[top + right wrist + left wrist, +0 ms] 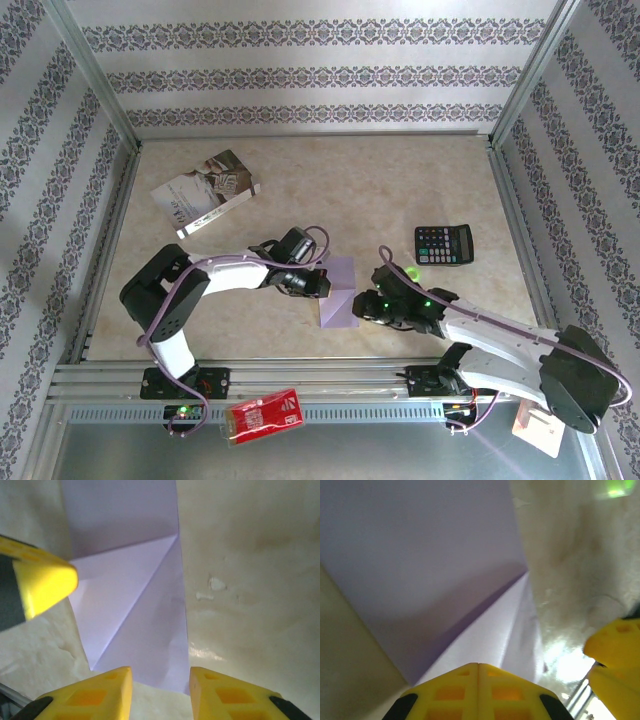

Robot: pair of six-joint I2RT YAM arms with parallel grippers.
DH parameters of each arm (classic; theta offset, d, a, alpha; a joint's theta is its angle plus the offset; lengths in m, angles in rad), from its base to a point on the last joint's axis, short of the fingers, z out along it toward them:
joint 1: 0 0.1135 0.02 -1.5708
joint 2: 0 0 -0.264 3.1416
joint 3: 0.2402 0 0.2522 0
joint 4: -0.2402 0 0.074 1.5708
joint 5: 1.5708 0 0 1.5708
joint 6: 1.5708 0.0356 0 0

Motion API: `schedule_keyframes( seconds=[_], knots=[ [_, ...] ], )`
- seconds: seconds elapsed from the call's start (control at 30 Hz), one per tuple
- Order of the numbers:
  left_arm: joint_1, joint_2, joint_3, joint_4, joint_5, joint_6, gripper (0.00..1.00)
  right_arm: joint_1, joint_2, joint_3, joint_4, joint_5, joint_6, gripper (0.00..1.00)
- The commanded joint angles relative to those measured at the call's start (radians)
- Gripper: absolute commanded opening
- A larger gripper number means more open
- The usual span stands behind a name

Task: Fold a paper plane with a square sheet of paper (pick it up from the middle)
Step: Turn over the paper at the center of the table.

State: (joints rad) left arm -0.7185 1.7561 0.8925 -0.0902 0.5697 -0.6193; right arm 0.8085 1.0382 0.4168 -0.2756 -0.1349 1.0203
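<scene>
Lilac paper (338,296), folded, long axis near-far; left gripper (321,285) closed tight, right gripper (366,306) half-spread, empty, flanking; calculator (444,244) off right.

- A printed booklet (205,192) lies askew, far left on the beige table (400,180).
- A black calculator (444,244) sits right, well apart from it.
- A red packet (264,413) rests at the near edge.

bright, even overhead light; wrist views soft and blurred up close, with white glare on the table (566,663).
</scene>
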Motion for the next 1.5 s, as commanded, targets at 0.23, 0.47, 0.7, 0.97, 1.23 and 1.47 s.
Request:
schedule_keyframes(
  seconds=[0.23, 0.47, 0.7, 0.97, 1.23, 1.47],
  knots=[
    [0.011, 0.061, -0.051, 0.004, -0.031, 0.046, 0.00, 0.101, 0.085, -0.024, 0.033, 0.071, 0.133, 0.37],
    [0.011, 0.064, -0.069, 0.004, -0.038, 0.053, 0.00, 0.103, 0.115, -0.030, 0.108, 0.043, 0.129, 0.36],
    [0.011, 0.068, -0.067, -0.002, -0.039, 0.061, 0.00, 0.106, 0.108, -0.041, 0.138, 0.035, 0.130, 0.32],
    [0.011, 0.067, -0.069, -0.007, -0.041, 0.063, 0.00, 0.106, 0.070, -0.036, 0.120, 0.051, 0.123, 0.31],
    [0.011, 0.064, -0.071, -0.014, -0.043, 0.066, 0.00, 0.107, 0.085, -0.022, 0.088, 0.063, 0.108, 0.31],
    [0.011, 0.060, -0.075, -0.015, -0.042, 0.069, 0.00, 0.112, 0.143, -0.022, 0.106, 0.063, 0.105, 0.30]
  ],
)
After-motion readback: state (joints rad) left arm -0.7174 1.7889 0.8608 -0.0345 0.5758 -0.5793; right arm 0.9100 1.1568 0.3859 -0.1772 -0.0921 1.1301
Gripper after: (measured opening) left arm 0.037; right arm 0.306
